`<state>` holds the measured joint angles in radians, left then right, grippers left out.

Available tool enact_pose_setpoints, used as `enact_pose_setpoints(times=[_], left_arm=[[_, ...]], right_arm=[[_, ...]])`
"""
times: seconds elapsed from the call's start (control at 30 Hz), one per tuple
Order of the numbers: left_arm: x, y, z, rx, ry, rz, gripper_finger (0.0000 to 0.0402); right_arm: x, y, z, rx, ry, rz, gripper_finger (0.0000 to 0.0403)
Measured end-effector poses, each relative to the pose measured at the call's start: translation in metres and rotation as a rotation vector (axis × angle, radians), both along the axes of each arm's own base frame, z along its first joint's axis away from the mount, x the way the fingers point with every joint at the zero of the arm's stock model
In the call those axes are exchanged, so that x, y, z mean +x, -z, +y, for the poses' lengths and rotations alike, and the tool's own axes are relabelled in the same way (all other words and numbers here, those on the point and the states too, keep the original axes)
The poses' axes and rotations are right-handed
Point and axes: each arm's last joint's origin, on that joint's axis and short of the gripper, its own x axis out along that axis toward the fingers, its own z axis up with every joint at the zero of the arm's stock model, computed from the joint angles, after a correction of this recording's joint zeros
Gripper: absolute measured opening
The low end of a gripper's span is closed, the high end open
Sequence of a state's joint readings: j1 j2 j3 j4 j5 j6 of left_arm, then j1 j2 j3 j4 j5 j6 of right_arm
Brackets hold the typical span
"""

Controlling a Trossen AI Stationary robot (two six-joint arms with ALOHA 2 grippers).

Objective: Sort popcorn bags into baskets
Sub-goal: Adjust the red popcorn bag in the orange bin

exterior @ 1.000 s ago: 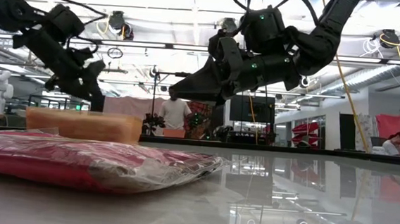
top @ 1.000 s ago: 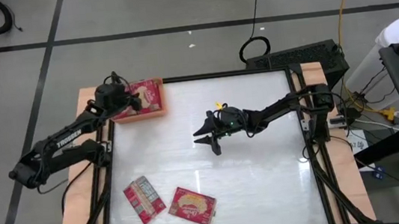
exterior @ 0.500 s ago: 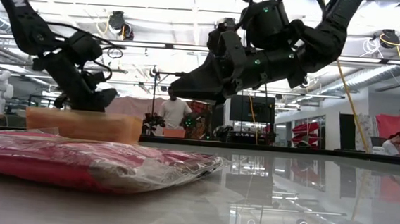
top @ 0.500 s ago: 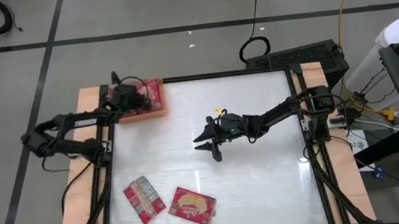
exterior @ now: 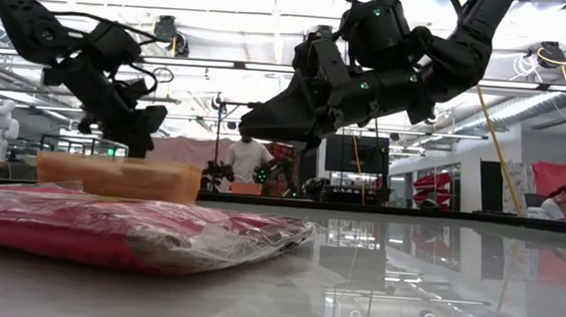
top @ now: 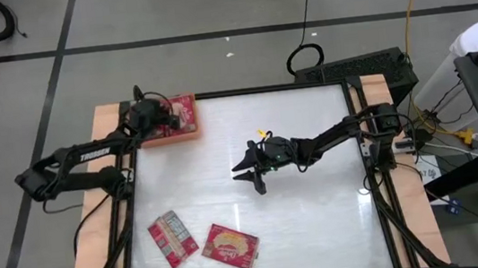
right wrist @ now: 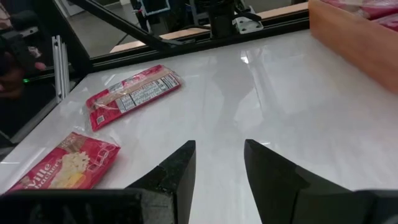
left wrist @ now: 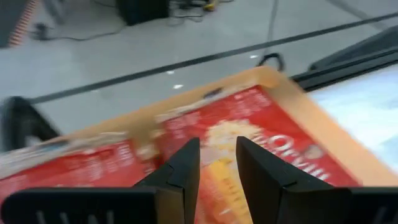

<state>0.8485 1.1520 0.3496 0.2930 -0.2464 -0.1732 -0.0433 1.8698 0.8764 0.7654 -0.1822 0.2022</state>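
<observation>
Two bags (top: 173, 238) (top: 230, 245) lay at your table's (top: 321, 224) near-left corner, more sat in the orange basket (top: 170, 139) at the far-left, where your left gripper (top: 168, 118) hovered with fingers narrowly parted, gripping a bag, while your right gripper (top: 247, 168) hung mid-table, fingers apart, holding nothing.

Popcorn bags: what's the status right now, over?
Left gripper above basket, gripping a bag. Right gripper open mid-table. Two popcorn bags unsorted. Path clear.

Person (exterior: 248, 159) standing beyond the table (top: 304, 226)
</observation>
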Motion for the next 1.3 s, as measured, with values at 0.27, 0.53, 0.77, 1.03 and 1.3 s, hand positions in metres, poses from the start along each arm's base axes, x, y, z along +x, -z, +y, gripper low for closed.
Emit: enact_pose_setpoints(times=[0.27,0.53,0.77,1.03,1.3], left_arm=[[-0.015,0.006,-0.002,-0.032,-0.176,0.159,0.0106],[-0.014,0.012,-0.004,-0.073,-0.164,0.184,0.0106],[-0.012,0.018,-0.01,-0.134,-0.122,0.218,0.0106],[-0.011,0.019,-0.012,-0.172,-0.048,0.201,0.0106],[-0.004,0.007,-0.017,-0.089,0.005,0.15,0.0106]], right_arm=[[0.0,0.001,0.002,-0.005,-0.007,0.013,0.013],[-0.001,0.002,-0.003,-0.031,-0.004,0.013,0.013],[-0.001,0.003,0.004,-0.026,-0.02,0.025,0.013],[-0.001,0.003,0.017,-0.025,-0.057,0.032,0.013],[-0.002,-0.003,0.029,0.018,-0.071,0.021,0.013]])
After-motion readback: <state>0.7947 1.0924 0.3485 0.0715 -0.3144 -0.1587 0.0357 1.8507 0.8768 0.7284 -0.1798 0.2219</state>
